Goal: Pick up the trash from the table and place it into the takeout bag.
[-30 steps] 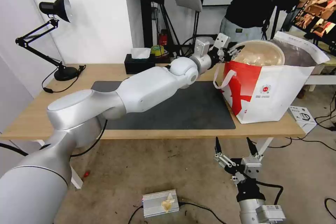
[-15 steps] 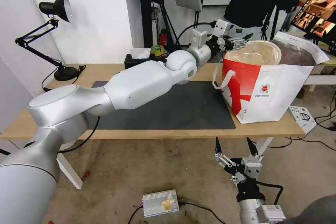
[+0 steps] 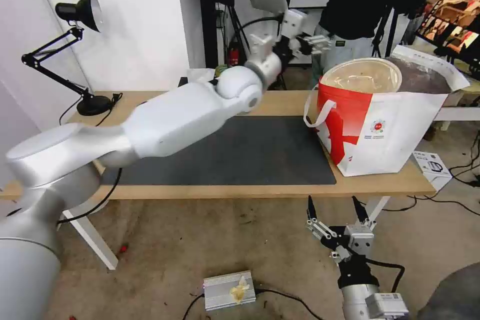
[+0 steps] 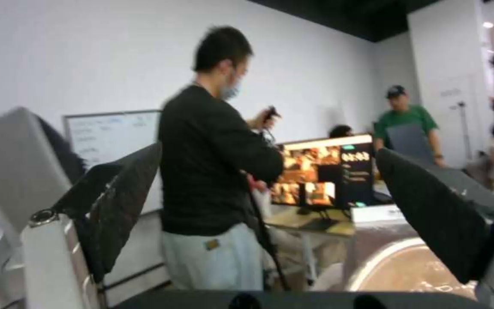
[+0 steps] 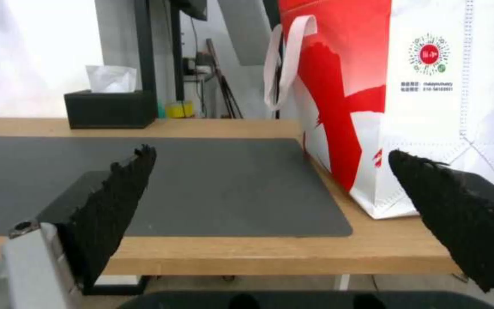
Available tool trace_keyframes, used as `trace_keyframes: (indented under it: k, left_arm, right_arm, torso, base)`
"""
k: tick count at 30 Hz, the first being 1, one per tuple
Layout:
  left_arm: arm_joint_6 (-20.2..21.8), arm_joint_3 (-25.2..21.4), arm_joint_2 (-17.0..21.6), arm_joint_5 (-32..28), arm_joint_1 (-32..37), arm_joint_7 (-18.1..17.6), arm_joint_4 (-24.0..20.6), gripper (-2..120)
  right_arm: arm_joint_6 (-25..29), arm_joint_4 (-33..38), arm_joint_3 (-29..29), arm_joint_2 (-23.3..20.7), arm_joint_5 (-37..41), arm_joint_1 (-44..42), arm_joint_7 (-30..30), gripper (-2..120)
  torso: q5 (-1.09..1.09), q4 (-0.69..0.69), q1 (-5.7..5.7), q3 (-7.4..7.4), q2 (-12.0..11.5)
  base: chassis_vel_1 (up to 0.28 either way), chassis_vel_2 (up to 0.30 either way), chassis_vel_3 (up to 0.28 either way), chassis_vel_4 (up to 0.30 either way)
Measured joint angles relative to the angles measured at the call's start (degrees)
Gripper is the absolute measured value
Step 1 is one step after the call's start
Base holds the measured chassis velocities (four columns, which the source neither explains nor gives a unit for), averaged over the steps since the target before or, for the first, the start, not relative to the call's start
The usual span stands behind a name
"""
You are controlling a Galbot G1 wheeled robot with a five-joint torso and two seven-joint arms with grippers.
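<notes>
One piece of trash, the beige lidded bowl [image 3: 369,75], sits at the mouth of the takeout bag [image 3: 385,130], which stands on the desk [image 3: 280,190] at the right end of the dark mat [image 3: 260,155]; what lies beneath the bowl is hidden. No trash is left on the mat or bare wood, so the job looks all but done. The left gripper [image 3: 312,42] hangs above the desk beside the bag, jaws wide and empty, and the right gripper [image 3: 334,212] waits in front of the desk edge, jaws also wide and empty.

The light-wood table [image 3: 300,187] carries a dark mat [image 3: 260,157], takeout bag [image 3: 395,125], desk lamp [image 3: 92,105] and tissue box [image 5: 109,109].
</notes>
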Motion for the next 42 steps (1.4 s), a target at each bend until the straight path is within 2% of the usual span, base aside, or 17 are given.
trace_keyframes:
  k: [5,6,8,9,11,13,17,18,21,22,23,25,26,28,30,36,42]
  left_arm:
    - [-0.35,-2.83,11.38,1.83,4.63,-4.97,-11.61,100]
    - [-0.35,-2.83,11.38,1.83,4.63,-4.97,-11.61,100]
    - [-0.2,-6.21,16.83,2.4,9.07,-6.51,-16.96,100]
    - [-0.2,-6.21,16.83,2.4,9.07,-6.51,-16.96,100]
    - [-0.05,-10.88,21.45,4.12,15.88,-6.87,-21.49,100]
    - [-0.06,-12.9,22.89,4.62,18.7,-6.87,-22.98,100]
    - [0.03,-25.44,29.38,5.97,32.3,-5.99,-29.44,100]
    - [0.03,-25.44,29.38,5.97,32.3,-5.99,-29.44,100]
    - [0.18,-37.48,33.15,6.79,45.65,-4.54,-34.16,100]
    - [0.18,-37.48,33.15,6.79,45.65,-4.54,-34.16,100]
    - [0.36,-43.02,34.52,7.07,51.44,-4.2,-36.52,100]
    - [0.01,-50.69,36.34,8.8,61.82,-3.92,-40.23,100]
    - [0.01,-50.69,36.34,8.8,61.82,-3.92,-40.23,100]
    - [-0.77,-56.8,36.19,11.27,70.89,-3.75,-43.04,100]
    - [-1.42,-60.56,34.86,13.47,77.09,-3.73,-44.57,100]
    - [-2.22,-63.62,29.97,17.62,82.88,-3.76,-45.57,100]
    - [-2.47,-68.79,22.35,26.19,93.24,-2.88,-46.33,100]
  right_arm:
    - [0.0,0.0,0.0,0.0,0.0,0.02,-0.01,100]
    - [0.0,0.0,0.0,0.0,0.0,0.02,-0.01,100]
    - [0.0,0.0,0.0,0.0,0.0,0.0,0.0,100]
    - [0.0,0.0,0.0,0.0,0.0,0.0,0.0,100]
    - [0.0,0.0,0.0,-0.01,0.0,0.0,-0.01,100]
    - [0.0,0.0,0.0,0.0,0.0,0.0,0.0,100]
    - [0.0,0.0,0.01,-0.01,0.0,0.0,-0.02,100]
    - [0.0,0.0,0.01,-0.01,0.0,0.0,-0.02,100]
    - [0.0,0.0,0.0,-0.01,0.0,0.0,-0.01,100]
    - [0.0,0.0,0.0,-0.01,0.0,0.0,-0.01,100]
    - [0.0,0.0,0.0,-0.01,0.0,0.0,0.0,100]
    - [0.0,0.0,0.01,0.0,0.0,0.0,-0.01,100]
    - [0.0,0.0,0.01,0.0,0.0,0.0,-0.01,100]
    - [0.0,0.0,0.0,0.0,0.0,-0.01,-0.01,100]
    - [0.0,0.0,0.01,0.0,0.0,0.0,0.0,100]
    - [0.0,0.0,0.01,0.0,0.0,0.0,0.0,100]
    - [0.0,0.0,0.01,0.0,0.0,0.0,-0.01,100]
  torso:
    - [0.0,0.0,0.0,0.0,0.0]
    - [0.0,0.0,0.0,0.0,0.0]
    - [-0.01,0.01,0.0,0.0,0.0]
    - [-0.01,0.01,0.0,0.0,0.0]
    - [-0.03,0.02,-0.01,-0.01,0.0]
    - [-0.04,0.01,-0.01,0.0,0.0]
    - [0.0,0.01,-0.01,-0.01,0.0]
    - [0.0,0.01,-0.01,-0.01,0.0]
    - [-0.02,-0.02,0.0,0.0,0.0]
    - [-0.02,-0.02,0.0,0.0,0.0]
    - [-0.02,-0.02,0.0,0.0,0.0]
    - [0.02,0.05,-0.02,-0.01,0.01]
    - [0.02,0.05,-0.02,-0.01,0.01]
    - [-0.01,0.01,-0.02,-0.01,0.01]
    - [0.01,0.01,-0.01,-0.01,0.0]
    - [0.01,-0.03,-0.01,-0.01,0.01]
    - [0.0,0.0,0.0,0.0,0.0]
  base:
    - [0.0,0.0,0.0,0.0]
    - [0.0,0.0,0.0,0.0]
    - [0.0,0.0,0.0,0.0]
    - [0.0,0.0,0.0,0.0]
    - [0.0,0.0,0.0,0.0]
    - [0.0,0.0,0.0,0.0]
    - [0.0,0.0,0.0,0.0]
    - [0.0,0.0,0.0,0.0]
    - [0.0,0.0,0.0,0.0]
    - [0.0,0.0,0.0,0.0]
    - [0.0,0.0,0.0,0.0]
    - [0.0,0.0,0.0,0.0]
    - [0.0,0.0,0.0,0.0]
    - [0.0,0.0,0.0,0.0]
    - [0.0,0.0,0.0,0.0]
    - [0.0,0.0,0.0,0.0]
    - [0.0,0.0,0.0,0.0]
